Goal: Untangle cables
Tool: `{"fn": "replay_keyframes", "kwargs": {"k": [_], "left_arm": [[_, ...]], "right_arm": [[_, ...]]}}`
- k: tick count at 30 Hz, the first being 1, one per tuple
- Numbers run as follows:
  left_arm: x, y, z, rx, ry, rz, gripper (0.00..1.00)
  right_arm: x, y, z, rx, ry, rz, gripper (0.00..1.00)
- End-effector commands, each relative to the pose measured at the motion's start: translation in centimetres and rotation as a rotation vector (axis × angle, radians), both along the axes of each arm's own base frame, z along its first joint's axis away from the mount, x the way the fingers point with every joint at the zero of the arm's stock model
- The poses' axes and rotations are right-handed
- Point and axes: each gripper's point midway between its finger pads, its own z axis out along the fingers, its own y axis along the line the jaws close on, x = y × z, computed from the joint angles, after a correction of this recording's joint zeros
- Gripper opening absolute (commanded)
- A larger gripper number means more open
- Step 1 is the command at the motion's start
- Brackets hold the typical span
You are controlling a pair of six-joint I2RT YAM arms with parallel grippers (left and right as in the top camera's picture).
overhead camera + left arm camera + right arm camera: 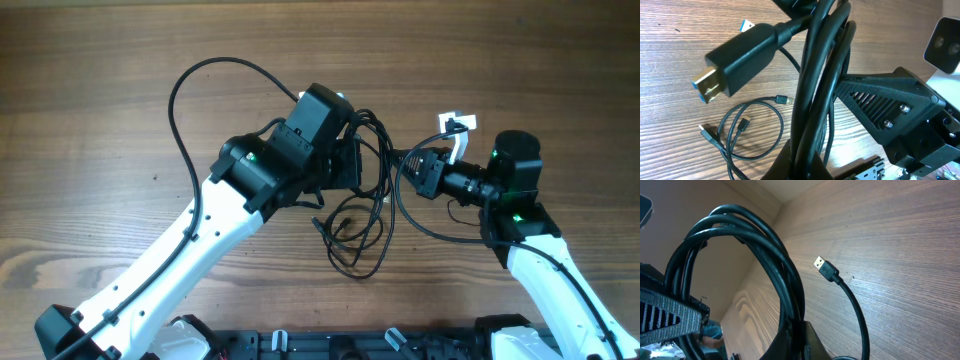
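Overhead, left gripper (355, 165) and right gripper (405, 165) both sit pinched shut on the cables (383, 200), bundled between their fingers with slack loops spilling beside them, so pulling apart may just cinch the tangle, each clamping several strands at once.

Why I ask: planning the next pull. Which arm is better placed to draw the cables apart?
Right, probably: both grippers are shut on the cables, but the right gripper reaches in sideways and could draw straight back; the left gripper sits above them.
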Motion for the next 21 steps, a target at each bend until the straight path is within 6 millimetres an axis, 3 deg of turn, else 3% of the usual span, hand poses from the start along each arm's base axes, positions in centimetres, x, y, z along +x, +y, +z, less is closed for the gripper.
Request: {"fn": "replay_keyframes", "kwargs": {"k": [1,21], "left_arm": [[0.2,-0.4,0.4,-0.022,-0.002,0.002,0.04],[2.3,3.4,-0.4,-0.038,0.093,0.538,0.04]], "right_arm": [[0.0,0.1,0.3,0.003,-0.007,0.006,0.04],[0.3,-0.1,0.1,0.005,0.014,-0.018,0.04]]}}
